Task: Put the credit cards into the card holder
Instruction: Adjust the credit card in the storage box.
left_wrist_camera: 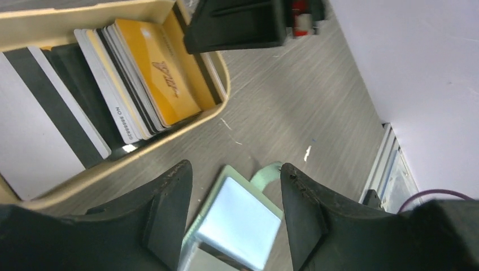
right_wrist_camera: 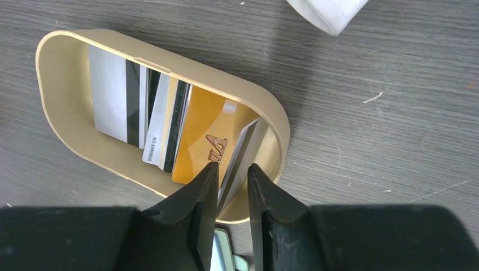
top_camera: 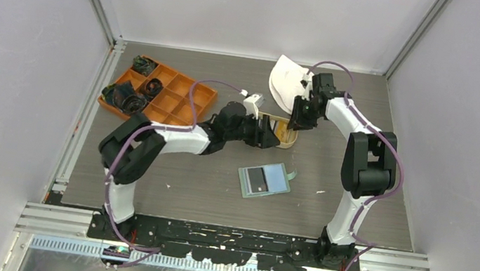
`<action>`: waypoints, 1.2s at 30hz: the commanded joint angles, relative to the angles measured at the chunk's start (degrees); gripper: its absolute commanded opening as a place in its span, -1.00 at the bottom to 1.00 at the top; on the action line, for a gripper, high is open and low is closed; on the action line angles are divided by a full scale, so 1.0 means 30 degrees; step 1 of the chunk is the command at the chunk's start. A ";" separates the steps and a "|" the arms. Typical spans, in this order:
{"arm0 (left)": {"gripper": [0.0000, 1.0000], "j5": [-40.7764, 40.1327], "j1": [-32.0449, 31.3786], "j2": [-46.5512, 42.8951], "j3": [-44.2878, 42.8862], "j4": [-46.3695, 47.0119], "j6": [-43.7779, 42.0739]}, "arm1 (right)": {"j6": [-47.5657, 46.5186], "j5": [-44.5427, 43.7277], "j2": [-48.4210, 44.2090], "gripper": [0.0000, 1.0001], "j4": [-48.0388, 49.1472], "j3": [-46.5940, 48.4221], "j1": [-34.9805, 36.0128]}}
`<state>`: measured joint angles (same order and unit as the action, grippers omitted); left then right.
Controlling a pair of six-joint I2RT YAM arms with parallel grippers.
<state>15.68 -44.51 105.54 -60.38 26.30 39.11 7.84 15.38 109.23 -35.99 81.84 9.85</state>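
Credit cards (right_wrist_camera: 161,121) are standing on edge inside the tan tray (right_wrist_camera: 62,73), fanned and leaning along its length. A gold card (right_wrist_camera: 200,132) is showing its face near one end.

Right gripper (right_wrist_camera: 229,172) is hanging over that end of the tray, jaws drawn close with a narrow gap. A grey card (right_wrist_camera: 244,145), last in the fan beside the gold one, is running edge-on straight into that gap, so its long edge is lining up with the slot between the fingers. Whether the pads are already pinching it I cannot tell.

Left gripper (left_wrist_camera: 234,169) is hovering at the tray's other side, jaws spread wide and holding nothing.

Card holder (top_camera: 264,180) is lying open and flat, off the tray toward the arm bases and apart from it, pale pockets facing up.

Judgement: the right arm is the nearer one for the grey card. The lift is calling for a pull along the card's own plane, up and out of the tray. Its neighbours are leaning close, and that is the risk.
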 commanded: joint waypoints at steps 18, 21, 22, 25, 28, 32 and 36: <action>0.21 0.1734 0.0599 0.5706 -0.6515 -0.1436 0.1873 | 0.0609 0.1054 -0.0108 -0.36 -0.0022 0.0490 -0.0209; 0.16 0.1766 0.0599 0.5156 -0.5995 -0.0688 0.1843 | 0.0624 0.0886 -0.0191 -0.36 0.0012 0.0495 -0.0291; 0.14 0.1777 0.0592 0.4931 -0.5752 -0.0353 0.1845 | 0.0612 0.0813 -0.0239 -0.36 0.0013 0.0467 -0.0294; 0.09 0.1576 0.0599 0.4252 -0.5284 0.0230 0.1806 | 0.0607 0.0763 -0.0279 -0.37 0.0065 0.0463 -0.0324; 0.08 0.1169 0.0627 0.3994 -0.5421 0.0023 0.1467 | 0.0611 0.0792 -0.0230 -0.37 0.0072 0.0441 -0.0325; 0.04 0.0935 0.0852 0.4425 -0.6326 -0.1139 0.0823 | 0.0643 0.0851 -0.0161 -0.38 0.0100 0.0406 -0.0352; 0.03 0.0702 0.1120 0.4770 -0.6843 -0.2137 0.0126 | 0.0640 0.0880 -0.0002 -0.38 0.0101 0.0435 -0.0353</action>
<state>19.49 -42.41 121.86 -77.47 21.26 42.78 9.23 18.24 109.25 -36.07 81.84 9.15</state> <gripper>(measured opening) 0.516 0.311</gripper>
